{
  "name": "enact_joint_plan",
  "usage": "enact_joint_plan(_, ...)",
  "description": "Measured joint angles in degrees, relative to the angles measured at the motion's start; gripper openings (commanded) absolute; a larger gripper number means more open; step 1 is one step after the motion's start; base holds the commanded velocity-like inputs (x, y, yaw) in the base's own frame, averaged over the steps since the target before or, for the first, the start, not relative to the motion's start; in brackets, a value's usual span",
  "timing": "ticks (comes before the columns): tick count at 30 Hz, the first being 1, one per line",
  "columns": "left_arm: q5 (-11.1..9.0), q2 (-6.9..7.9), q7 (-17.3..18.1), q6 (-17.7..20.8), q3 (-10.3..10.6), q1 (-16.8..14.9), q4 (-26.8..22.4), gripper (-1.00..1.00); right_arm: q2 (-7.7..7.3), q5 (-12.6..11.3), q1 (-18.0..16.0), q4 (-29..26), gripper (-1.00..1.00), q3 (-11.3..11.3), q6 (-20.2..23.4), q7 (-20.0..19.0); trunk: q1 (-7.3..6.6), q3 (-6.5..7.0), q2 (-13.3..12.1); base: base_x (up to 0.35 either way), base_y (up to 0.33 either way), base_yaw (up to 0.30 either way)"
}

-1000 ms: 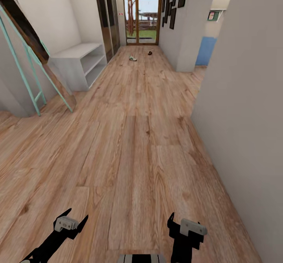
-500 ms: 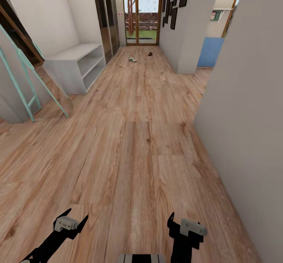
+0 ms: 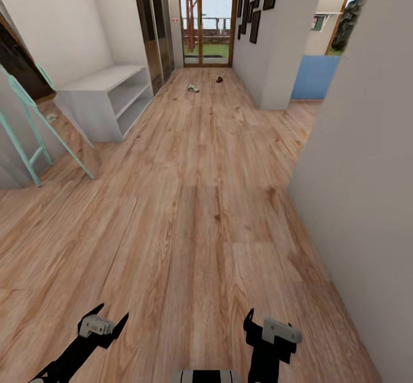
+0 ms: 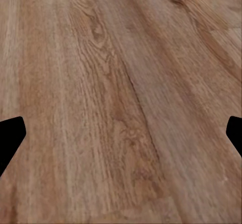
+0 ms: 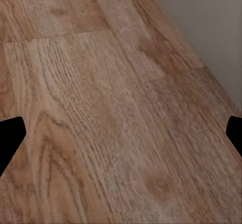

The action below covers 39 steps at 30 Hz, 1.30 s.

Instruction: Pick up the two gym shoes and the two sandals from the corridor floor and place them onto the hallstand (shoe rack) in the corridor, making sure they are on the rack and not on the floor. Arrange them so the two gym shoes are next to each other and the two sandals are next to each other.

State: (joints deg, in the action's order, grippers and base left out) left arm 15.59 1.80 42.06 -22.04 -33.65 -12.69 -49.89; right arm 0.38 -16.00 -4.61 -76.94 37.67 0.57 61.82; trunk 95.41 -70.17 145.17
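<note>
Far down the corridor floor [image 3: 195, 199], one cream-white gym shoe [image 3: 193, 88] lies near the glass door. A small dark brown sandal [image 3: 219, 79] lies a little right of it and farther back. The other shoe and sandal are out of view. The pale grey hallstand [image 3: 103, 93] stands against the left wall, and its top and shelves look bare. My left gripper [image 3: 113, 312] and right gripper [image 3: 268, 323] hang low in front of me, far from the shoes. Both are open and hold nothing. In the wrist views, the left gripper [image 4: 121, 138] and right gripper [image 5: 121, 138] hang over bare planks.
A grey wall [image 3: 367, 171] runs close along my right side. A teal frame with slanted legs [image 3: 28, 119] and a leaning mirror stand at the left. Beyond the right wall's corner is a side opening with a blue panel [image 3: 312, 76]. The glass door [image 3: 206, 22] closes the corridor's far end.
The whole head view has shifted: the camera has moved forward along the corridor, with the teal frame sliding off to the left. Both grippers hold the same pose.
</note>
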Motion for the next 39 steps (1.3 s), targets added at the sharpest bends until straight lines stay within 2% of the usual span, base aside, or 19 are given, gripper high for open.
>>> enact_joint_plan(39,-0.07,0.05,-0.08,-0.01,-0.42,0.0,0.0,1.0,-0.01,0.11,0.0,0.09,1.0,0.19,-0.86,0.3,0.0,0.0,0.0,0.326,0.046,0.0)
